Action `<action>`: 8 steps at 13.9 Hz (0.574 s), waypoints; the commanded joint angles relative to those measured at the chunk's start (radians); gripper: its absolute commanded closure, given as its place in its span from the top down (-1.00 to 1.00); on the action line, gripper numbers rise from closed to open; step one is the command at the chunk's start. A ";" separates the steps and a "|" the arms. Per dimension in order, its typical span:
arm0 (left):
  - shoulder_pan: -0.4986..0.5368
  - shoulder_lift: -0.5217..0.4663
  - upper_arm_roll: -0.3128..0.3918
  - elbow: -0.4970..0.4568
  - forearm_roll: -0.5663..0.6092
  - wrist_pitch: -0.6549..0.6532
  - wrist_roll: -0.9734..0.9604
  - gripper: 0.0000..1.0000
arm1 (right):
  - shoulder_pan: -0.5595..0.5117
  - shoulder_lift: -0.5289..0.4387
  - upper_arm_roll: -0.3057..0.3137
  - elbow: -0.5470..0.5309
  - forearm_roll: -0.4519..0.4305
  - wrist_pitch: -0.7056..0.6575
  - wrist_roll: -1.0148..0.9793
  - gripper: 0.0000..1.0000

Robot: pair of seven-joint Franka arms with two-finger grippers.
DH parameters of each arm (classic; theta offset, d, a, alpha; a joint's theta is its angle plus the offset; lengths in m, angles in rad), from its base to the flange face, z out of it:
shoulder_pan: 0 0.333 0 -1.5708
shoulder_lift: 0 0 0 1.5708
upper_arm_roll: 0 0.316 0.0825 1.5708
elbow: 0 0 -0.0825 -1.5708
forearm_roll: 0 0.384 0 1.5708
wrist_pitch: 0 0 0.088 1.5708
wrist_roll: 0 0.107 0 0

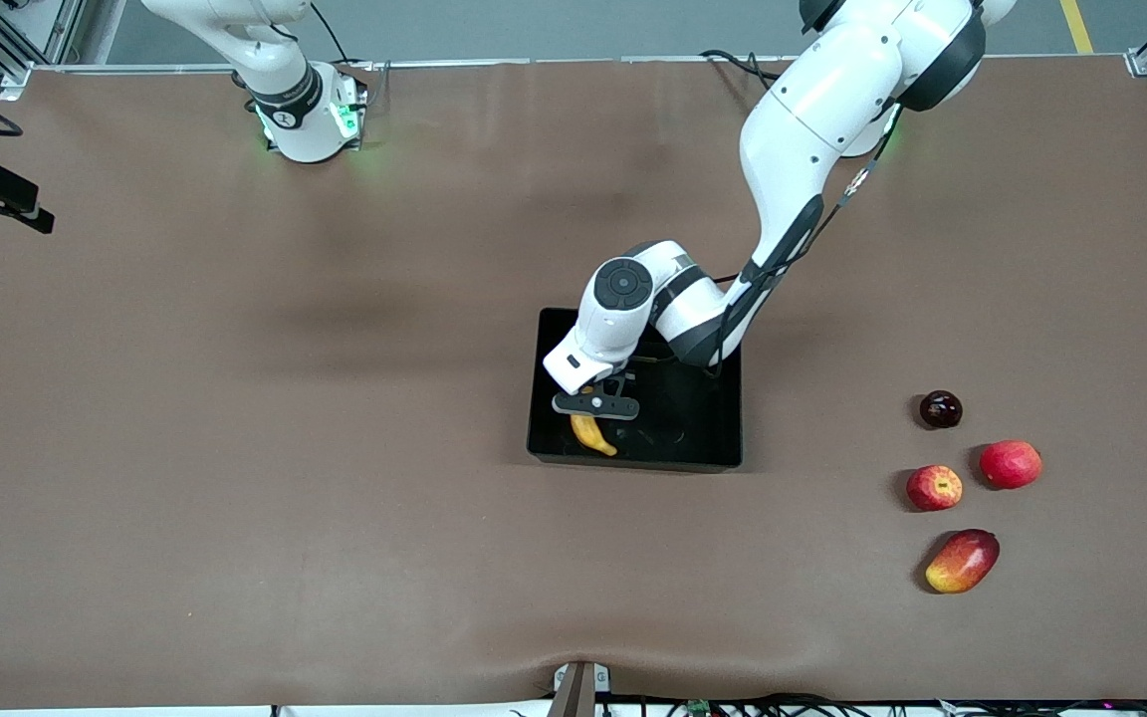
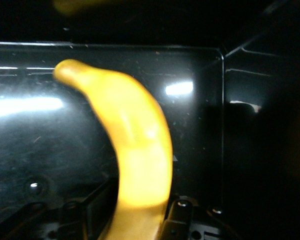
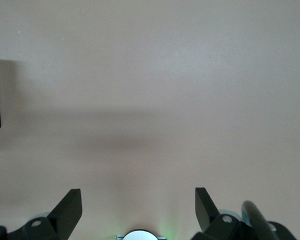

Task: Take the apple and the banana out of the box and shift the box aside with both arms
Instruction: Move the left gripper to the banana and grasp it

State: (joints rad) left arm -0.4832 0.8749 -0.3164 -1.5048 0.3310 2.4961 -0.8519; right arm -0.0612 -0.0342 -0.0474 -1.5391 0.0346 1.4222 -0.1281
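Box [image 1: 723, 438]: shallow glossy black tray near the table's middle, resting flat; low walls all round, so whatever is inside has to be lifted up and over.
Banana [image 1: 592, 433]: lies in the box, in the corner toward the front camera and the right arm's end of the table; in the left wrist view [image 2: 135, 150] it curves up between the fingers, its lower part not yet gripped.
Left gripper [image 1: 595, 406]: reaches down into the box from the arm based at the left arm's end; fingers [image 2: 177, 220] closing in on the banana, one on each side across its width, a grip that suits a long fruit lifted by its middle.
Right gripper [image 3: 138, 207]: fingers spread wide with nothing between them, over bare brown table near its own base; this arm waits.
Apple [image 1: 934, 487]: already out of the box, on the table toward the left arm's end, well apart from the box.
Other fruit: a plain pink-red round fruit [image 1: 1011, 464] beside the apple; a dark plum-like fruit [image 1: 940, 409] farther from the front camera; a red-yellow mango [image 1: 962, 561] nearer it.
Obstructions: the box wall just beside the banana is the only thing close to the lift path; the fruit cluster takes up table toward the left arm's end, so a set-down there would need a free spot.
Remaining, as judged: banana out, then the box moved aside with both arms.
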 commanded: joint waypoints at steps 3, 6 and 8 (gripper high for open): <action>0.012 -0.115 0.017 0.003 0.031 -0.086 -0.039 -1.00 | -0.009 0.051 0.017 0.034 0.016 -0.008 -0.008 1.00; 0.050 -0.206 0.020 0.003 0.031 -0.118 -0.027 -1.00 | -0.009 0.109 0.018 0.034 0.016 -0.006 -0.010 1.00; 0.118 -0.258 0.011 0.001 0.025 -0.155 0.003 -1.00 | -0.006 0.128 0.018 0.036 0.016 -0.003 -0.011 1.00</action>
State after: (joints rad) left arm -0.4261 0.6902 -0.2955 -1.4753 0.3319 2.3843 -0.8572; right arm -0.0607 0.0670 -0.0353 -1.5318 0.0363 1.4258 -0.1285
